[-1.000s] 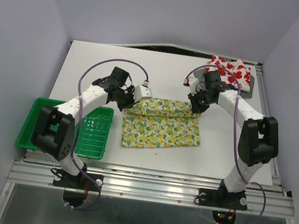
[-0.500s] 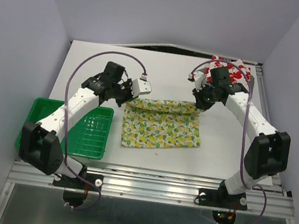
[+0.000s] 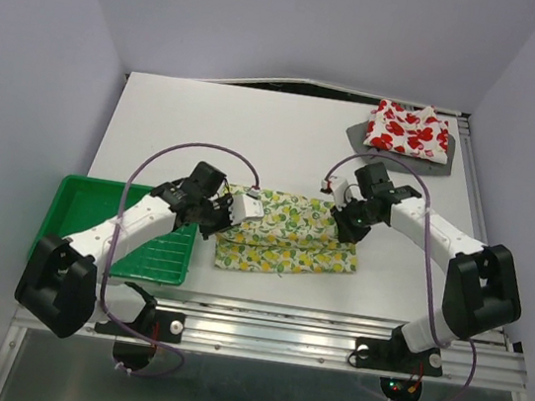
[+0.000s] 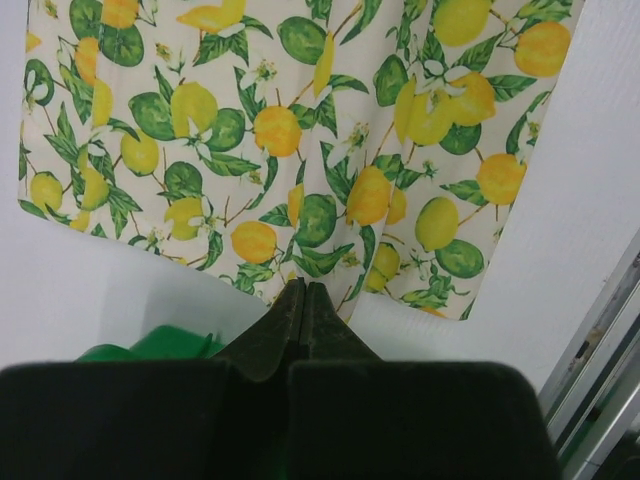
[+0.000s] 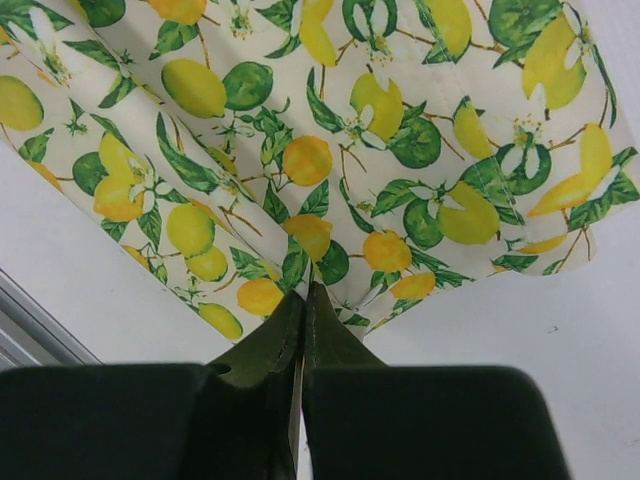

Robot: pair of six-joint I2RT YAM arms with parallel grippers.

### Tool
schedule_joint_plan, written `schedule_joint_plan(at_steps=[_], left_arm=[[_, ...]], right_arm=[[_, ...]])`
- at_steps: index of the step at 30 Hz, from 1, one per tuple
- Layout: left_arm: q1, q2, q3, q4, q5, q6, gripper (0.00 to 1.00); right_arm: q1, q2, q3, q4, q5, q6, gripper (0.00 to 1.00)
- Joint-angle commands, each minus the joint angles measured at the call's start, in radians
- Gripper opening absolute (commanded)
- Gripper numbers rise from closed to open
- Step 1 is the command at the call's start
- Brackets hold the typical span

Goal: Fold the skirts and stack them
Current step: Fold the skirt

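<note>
Near-left on the surface [image 3: 178,128]: green tray [image 3: 77,209]. Just beside it, left claw [image 4: 303,290] is fully closed, pinching the left edge of the lemon-print skirt [image 3: 292,239]. The right claw [image 5: 303,293] is fully closed too, pinching the right edge. That skirt lies mid-surface, near side, doubled in layers between the two claws. Far-right corner: red-print skirt [image 3: 411,133] sits folded on top of the grey skirt [image 3: 359,134], well apart from the lemon one.

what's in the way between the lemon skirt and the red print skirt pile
The right gripper and its cable; otherwise only bare table between the lemon skirt and the red print skirt atop the grey skirt. The left gripper and right gripper hold the lemon skirt, jaws shut.
</note>
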Motion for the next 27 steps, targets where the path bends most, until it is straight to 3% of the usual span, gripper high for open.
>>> schedule_joint_plan(at_steps=[1,13,21,22,25,26,27], left_arm=[[-0.001,-0.014,-0.016,0.051,-0.027,-0.03,0.0],[-0.032,-0.098,0.037,-0.037,-0.018,-0.03,0.0],[-0.055,-0.161,-0.013,-0.116,-0.015,-0.004,0.0],[-0.066,-0.164,-0.022,-0.12,-0.015,0.003,0.0],[-0.084,-0.163,-0.048,-0.127,-0.018,-0.003,0.22],[-0.092,-0.172,-0.05,-0.127,-0.013,-0.012,0.38],[-0.095,-0.181,-0.046,-0.129,-0.001,-0.018,0.44]], right_arm=[[0.003,-0.033,-0.011,0.051,0.017,0.016,0.01],[0.003,-0.122,0.071,-0.05,0.006,0.007,0.01],[0.035,-0.179,-0.052,-0.067,-0.038,0.01,0.02],[0.035,-0.178,-0.067,-0.055,-0.04,0.009,0.12],[0.046,-0.172,-0.098,-0.05,-0.04,-0.003,0.28],[0.046,-0.172,-0.095,-0.052,-0.038,-0.003,0.47],[0.046,-0.175,-0.087,-0.058,-0.041,-0.008,0.58]])
